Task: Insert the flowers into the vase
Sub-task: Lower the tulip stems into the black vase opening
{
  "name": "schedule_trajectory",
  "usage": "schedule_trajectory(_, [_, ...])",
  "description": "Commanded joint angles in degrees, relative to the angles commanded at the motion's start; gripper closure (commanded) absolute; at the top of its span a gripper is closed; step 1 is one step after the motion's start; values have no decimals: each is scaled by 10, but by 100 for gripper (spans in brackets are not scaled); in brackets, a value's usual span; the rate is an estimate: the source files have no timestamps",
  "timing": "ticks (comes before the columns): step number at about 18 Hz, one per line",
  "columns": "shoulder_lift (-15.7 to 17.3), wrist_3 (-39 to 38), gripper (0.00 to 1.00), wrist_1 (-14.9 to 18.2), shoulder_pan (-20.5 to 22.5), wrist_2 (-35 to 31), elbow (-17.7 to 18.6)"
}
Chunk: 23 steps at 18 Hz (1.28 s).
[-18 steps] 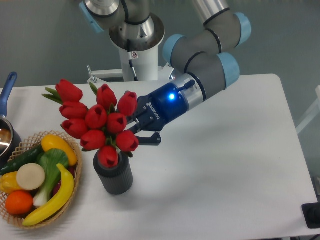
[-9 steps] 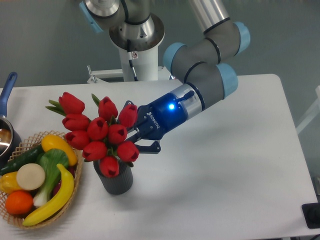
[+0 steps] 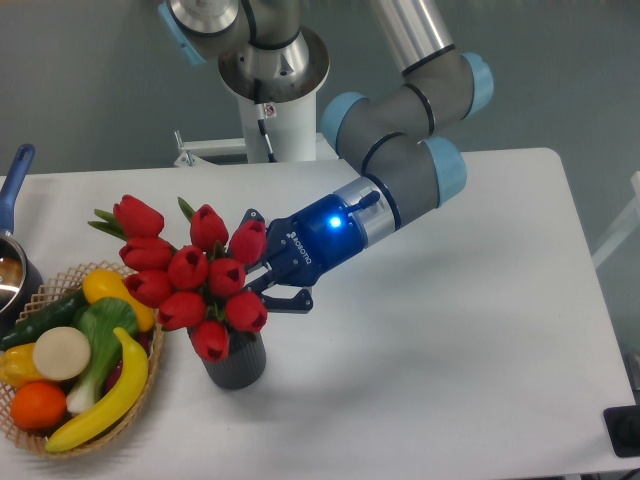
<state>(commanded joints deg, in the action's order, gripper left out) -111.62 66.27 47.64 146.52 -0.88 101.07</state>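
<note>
White table [image 3: 450, 330] carries a wicker basket [image 3: 150, 385] of fruit and vegetables. Beside it, red flowers [image 3: 190, 275] stand in the dark vase [image 3: 240, 365], the gripper [image 3: 268, 268] beside them; its jaws are nearly closed on the stems.

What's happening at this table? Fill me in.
The arm's end effector is at the flowers, a bunch of red tulips, holding them over the dark vase. The lowest blooms sit right at the vase's mouth; whether the stems are inside is hidden. A wicker basket of fruit and vegetables stands just left of the vase.
</note>
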Motion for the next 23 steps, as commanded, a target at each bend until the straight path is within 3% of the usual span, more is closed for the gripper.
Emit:
schedule_trajectory(8, [-5, 4, 78, 0, -3, -1, 14])
schedule_trajectory(12, [-18, 61, 78, 0, -3, 0, 38])
schedule_trajectory(23, [-33, 91, 78, -1, -6, -2, 59])
